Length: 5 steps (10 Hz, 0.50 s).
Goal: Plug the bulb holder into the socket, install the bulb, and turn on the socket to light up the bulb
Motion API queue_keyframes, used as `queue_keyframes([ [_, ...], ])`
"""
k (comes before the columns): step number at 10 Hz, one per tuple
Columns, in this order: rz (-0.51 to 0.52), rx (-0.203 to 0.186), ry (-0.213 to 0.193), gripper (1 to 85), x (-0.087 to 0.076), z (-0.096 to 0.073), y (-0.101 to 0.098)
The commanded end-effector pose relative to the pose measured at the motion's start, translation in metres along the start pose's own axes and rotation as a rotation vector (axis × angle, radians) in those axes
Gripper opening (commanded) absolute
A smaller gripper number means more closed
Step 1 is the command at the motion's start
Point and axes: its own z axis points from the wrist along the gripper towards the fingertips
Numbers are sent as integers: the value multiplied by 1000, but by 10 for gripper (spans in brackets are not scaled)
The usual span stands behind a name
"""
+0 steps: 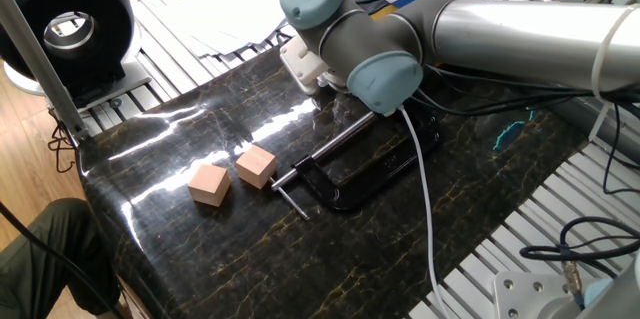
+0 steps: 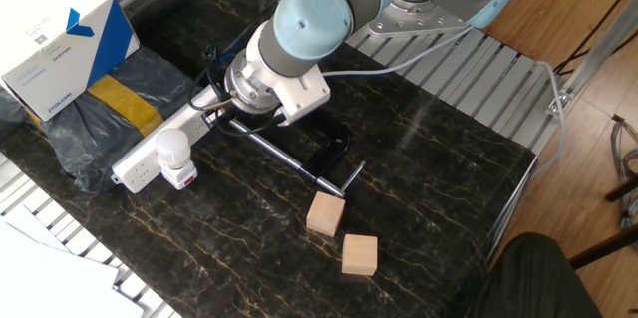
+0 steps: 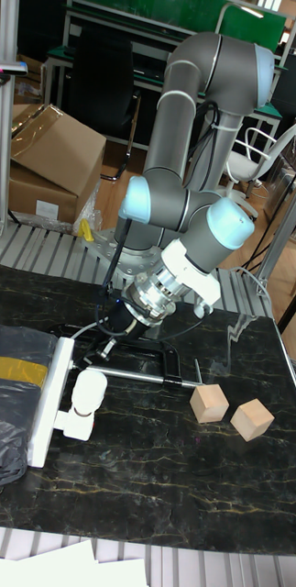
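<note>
From one fixed view I mostly get arm [image 1: 480,19]; the wrist blocks the strip completely, so no bulb or holder visible here; two wooden cubes [image 1: 232,175] sit side by side on the dark marble table [image 1: 180,249], with a black C-clamp [image 1: 350,174] just beside them.

The other fixed view is way better; the socket [image 2: 164,146] lies diagonally, its far end under the wrist; the holder [image 2: 179,171] is plugged into it near the front end, red mark showing at its base, and the bulb [image 2: 171,146] sits on top of the holder; the gripper [image 2: 221,107] is low over the strip, further along than the bulb, apart from it; can't tell if the fingers are spread or pinched, they're too dark and tucked under; a white and blue box [image 2: 60,34] rests on a grey bag [image 2: 110,109] behind the strip.

Tall fixed view; gripper [image 3: 111,335] is down by the socket's [image 3: 51,399] far end; bulb [image 3: 88,389] stands in its holder, plugged into the strip, not visibly lit; jaw state still unreadable.
</note>
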Motion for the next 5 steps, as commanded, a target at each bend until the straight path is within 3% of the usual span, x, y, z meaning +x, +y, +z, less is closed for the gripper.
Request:
queue_keyframes([
  [1, -1, 7, -4, 10, 2, 4, -2],
  [5, -12, 15, 6, 10, 5, 5, -4],
])
